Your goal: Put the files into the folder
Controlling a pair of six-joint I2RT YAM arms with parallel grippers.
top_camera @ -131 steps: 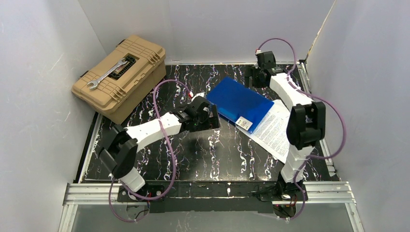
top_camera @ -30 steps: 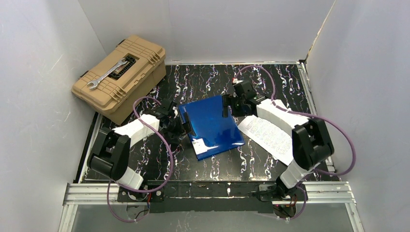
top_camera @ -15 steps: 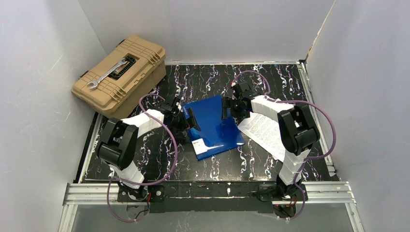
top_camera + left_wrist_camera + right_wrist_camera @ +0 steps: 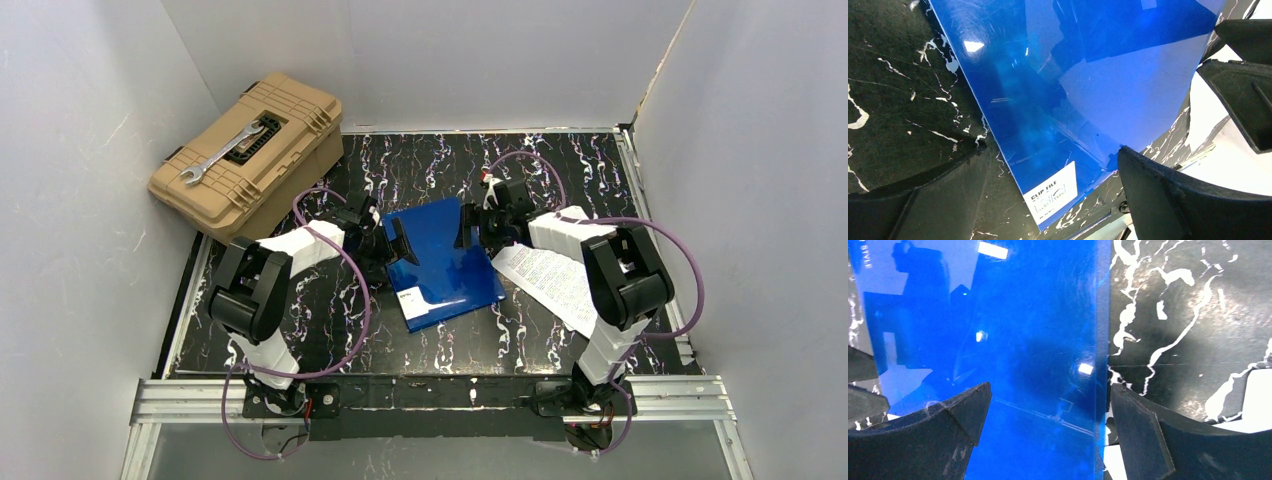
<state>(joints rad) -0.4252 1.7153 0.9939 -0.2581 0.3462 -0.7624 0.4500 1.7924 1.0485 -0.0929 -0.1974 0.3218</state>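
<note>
Mid-bench on the top cam, the folder (image 4: 443, 262) lies flat, files (image 4: 550, 275) just beside it toward the right edge, left gripper (image 4: 392, 245) and right gripper (image 4: 470, 228) at its two sides. Left wrist cam: jaws spread wide, gripping nothing, folder below. Right wrist cam: same deal, jaws apart over the folder's edge.

White label (image 4: 1050, 192) at one corner of the folder (image 4: 1048, 75) reads "CLIP FILE"; smaller print beneath illegible. Print on the files (image 4: 555, 280) unreadable.
</note>
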